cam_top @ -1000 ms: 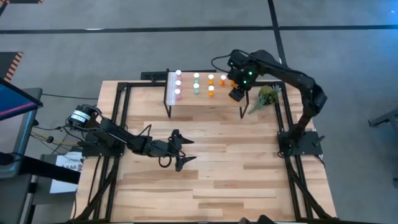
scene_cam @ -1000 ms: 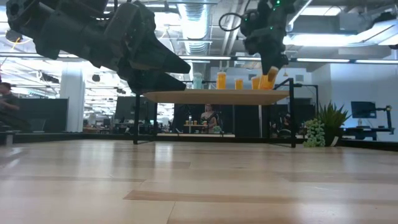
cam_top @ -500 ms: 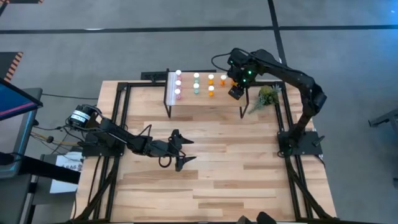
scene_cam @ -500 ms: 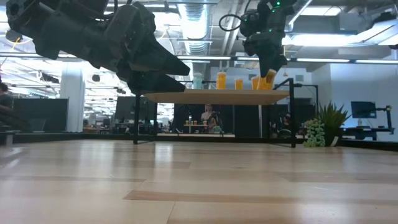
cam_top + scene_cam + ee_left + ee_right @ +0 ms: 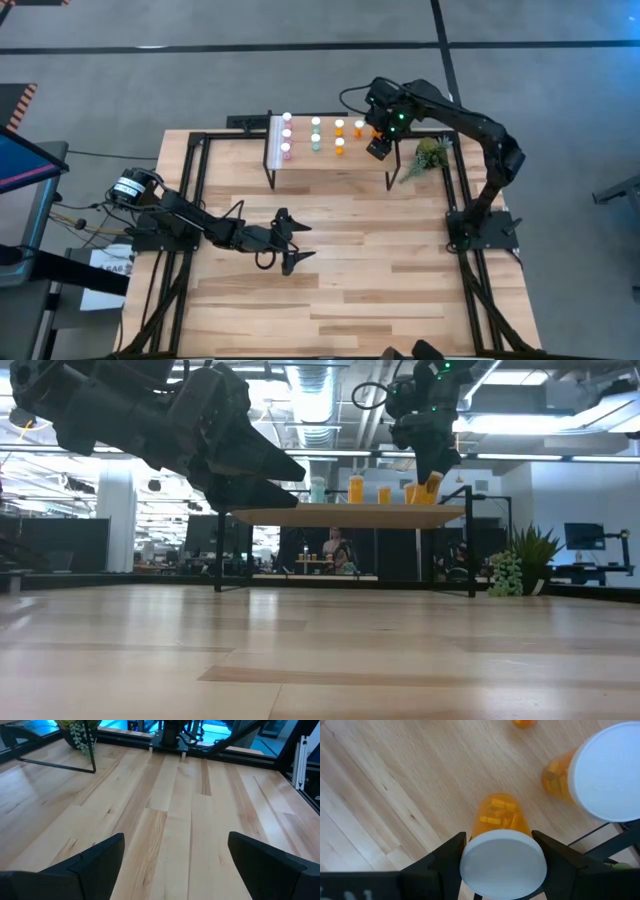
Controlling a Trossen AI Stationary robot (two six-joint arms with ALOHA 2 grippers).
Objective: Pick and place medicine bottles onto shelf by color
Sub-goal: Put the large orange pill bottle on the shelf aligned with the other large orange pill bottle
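Nearest to us, above the bare light-wood slatted desk (image 5: 340,260) a little left of its middle, we see the left pincer (image 5: 290,243) with its dark fingers spread wide and holding nothing; the boards show plainly between them in its wrist view.

Farther back stands the small raised light-wood shelf on thin black legs (image 5: 300,160), near the far edge of the desk. On it we count white-capped medicine bottles (image 5: 315,134) in rows: pink toward the left end, teal-green next, orange toward the right.

Over the shelf's right end, our right pincer (image 5: 502,851) is closed around a white-capped orange bottle (image 5: 499,820), gripping it at the cap. Just beside it stands a wider orange bottle (image 5: 607,772).

Beyond the shelf's right end, by the far right corner, sits a small green plant (image 5: 430,155).
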